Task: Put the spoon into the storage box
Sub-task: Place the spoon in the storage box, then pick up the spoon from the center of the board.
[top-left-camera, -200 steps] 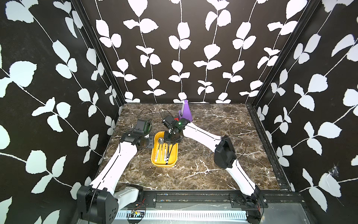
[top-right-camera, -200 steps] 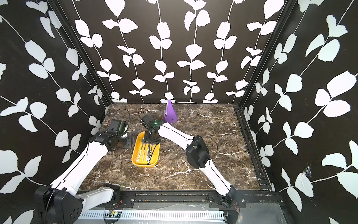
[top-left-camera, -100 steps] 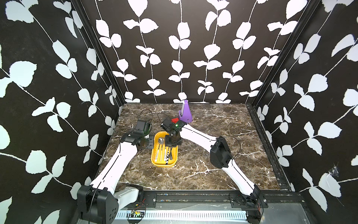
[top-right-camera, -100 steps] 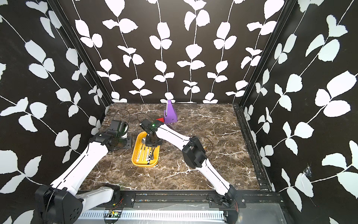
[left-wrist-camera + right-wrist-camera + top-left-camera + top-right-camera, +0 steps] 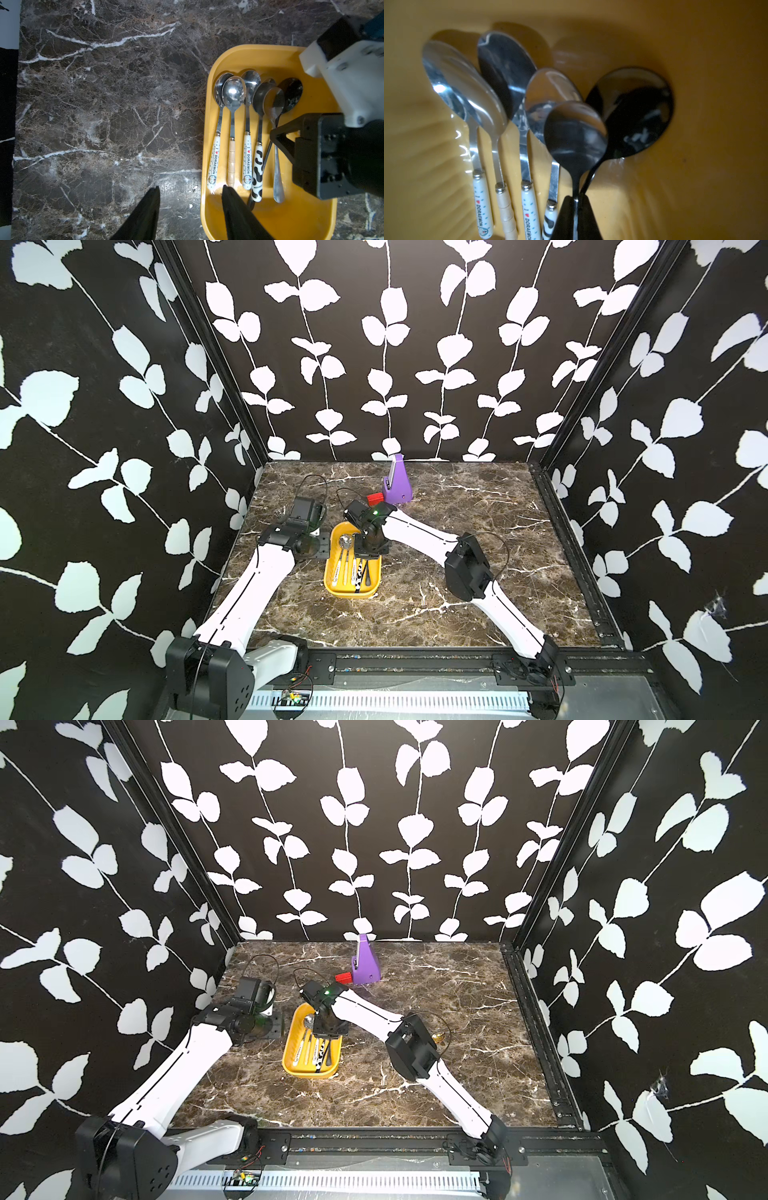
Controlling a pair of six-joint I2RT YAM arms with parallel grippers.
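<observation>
The yellow storage box [image 5: 351, 594] [image 5: 308, 1073] lies left of centre on the marble table. My right gripper [image 5: 576, 200] [image 5: 368, 558] reaches down inside it, shut on the thin handle of a plain steel spoon [image 5: 575, 128] [image 5: 277, 176]. That spoon's bowl rests low over the box floor [image 5: 695, 62], beside a black spoon [image 5: 633, 112]. My left gripper [image 5: 190, 187] [image 5: 318, 546] hovers open at the box's left side, holding nothing. One of its fingers [image 5: 230, 199] is over the box corner, and its other finger is over the table.
Several other spoons [image 5: 232, 95] with patterned handles lie side by side in the box. A purple wedge-shaped stand [image 5: 397, 485] with a small red block [image 5: 374, 498] beside it sits at the back. Black leaf-patterned walls close in three sides of the table.
My right arm has brought the held spoon down among the other spoons. The left arm has not moved.
</observation>
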